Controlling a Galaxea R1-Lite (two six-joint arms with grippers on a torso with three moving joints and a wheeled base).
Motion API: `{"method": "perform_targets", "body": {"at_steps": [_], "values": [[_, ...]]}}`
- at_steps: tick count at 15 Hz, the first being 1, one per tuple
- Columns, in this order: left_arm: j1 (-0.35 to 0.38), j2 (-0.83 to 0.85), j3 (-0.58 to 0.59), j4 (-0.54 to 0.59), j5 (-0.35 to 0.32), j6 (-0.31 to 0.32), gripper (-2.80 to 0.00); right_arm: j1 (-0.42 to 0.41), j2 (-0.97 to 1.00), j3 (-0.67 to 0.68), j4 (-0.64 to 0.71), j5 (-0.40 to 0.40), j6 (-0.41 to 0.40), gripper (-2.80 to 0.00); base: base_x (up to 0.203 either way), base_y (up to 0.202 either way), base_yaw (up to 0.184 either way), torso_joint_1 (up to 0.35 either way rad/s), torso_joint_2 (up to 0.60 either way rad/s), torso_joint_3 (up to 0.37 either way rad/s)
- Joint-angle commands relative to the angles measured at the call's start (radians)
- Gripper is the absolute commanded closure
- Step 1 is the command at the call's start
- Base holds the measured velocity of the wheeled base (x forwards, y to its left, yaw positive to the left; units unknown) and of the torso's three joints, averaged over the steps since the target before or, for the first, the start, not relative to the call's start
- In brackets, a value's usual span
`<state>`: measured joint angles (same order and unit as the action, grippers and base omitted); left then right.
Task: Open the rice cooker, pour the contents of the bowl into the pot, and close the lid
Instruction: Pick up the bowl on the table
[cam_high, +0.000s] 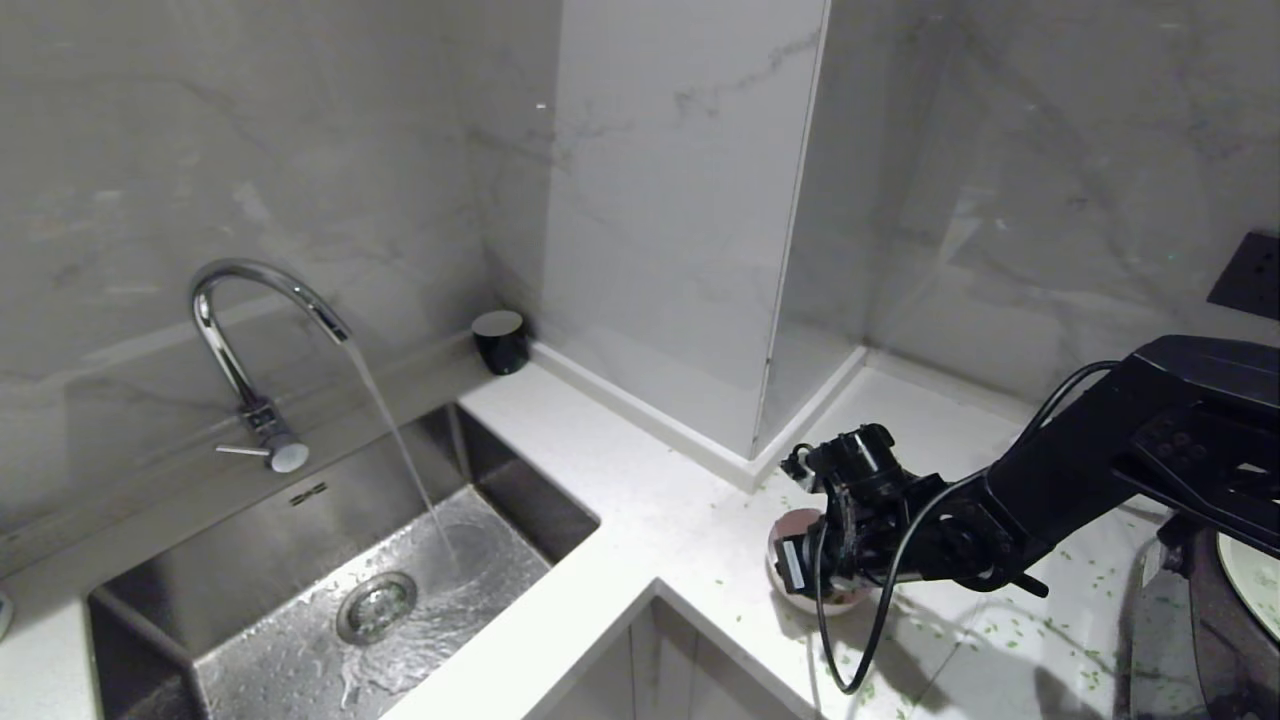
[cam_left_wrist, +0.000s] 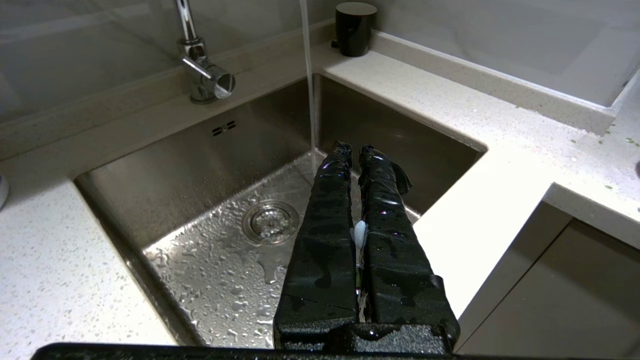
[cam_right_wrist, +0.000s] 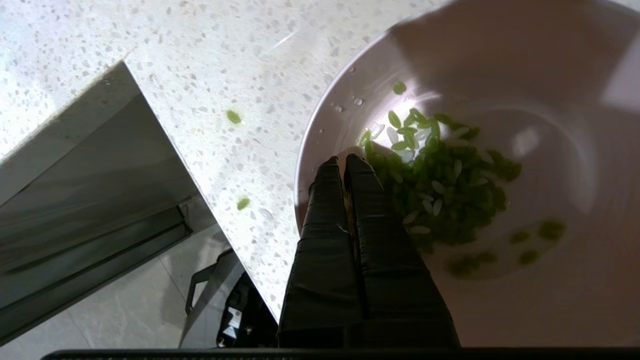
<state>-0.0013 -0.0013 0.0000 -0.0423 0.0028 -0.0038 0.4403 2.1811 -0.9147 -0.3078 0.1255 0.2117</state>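
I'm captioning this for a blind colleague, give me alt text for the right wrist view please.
The right gripper, fingers together, hangs over the near rim of the bowl, which holds wet green bits. The bowl sits near the edge of a speckled white counter, where a few green bits lie loose.

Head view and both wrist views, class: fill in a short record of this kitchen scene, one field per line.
bowl: pink bowl on the white counter, under the right arm
contents: green bits lying in the bowl
right pincer: shut, tips at the bowl's rim
left pincer: shut on a small white bit, above the sink
tap: water running
spills: green bits scattered on the counter
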Motion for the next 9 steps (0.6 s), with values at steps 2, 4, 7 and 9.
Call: {"method": "perform_targets", "body": {"at_steps": [2, 4, 7, 9], "values": [[0.000, 0.001, 0.014, -0.001, 0.000, -0.001, 0.00, 0.028, 0.023, -0.054, 0.009, -0.001, 0.003, 0.00, 0.000, 0.000, 0.000, 0.000, 0.00, 0.000], [0.000, 0.001, 0.014, -0.001, 0.000, -0.001, 0.00, 0.050, 0.032, -0.087, 0.024, -0.001, 0.004, 0.00, 0.000, 0.000, 0.000, 0.000, 0.00, 0.000], [0.000, 0.001, 0.014, -0.001, 0.000, -0.001, 0.00, 0.069, 0.054, -0.135, 0.024, -0.003, 0.005, 0.00, 0.000, 0.000, 0.000, 0.000, 0.00, 0.000], [0.000, 0.001, 0.014, -0.001, 0.000, -0.002, 0.00, 0.077, 0.072, -0.161, 0.024, -0.004, 0.005, 0.00, 0.000, 0.000, 0.000, 0.000, 0.00, 0.000]]}}
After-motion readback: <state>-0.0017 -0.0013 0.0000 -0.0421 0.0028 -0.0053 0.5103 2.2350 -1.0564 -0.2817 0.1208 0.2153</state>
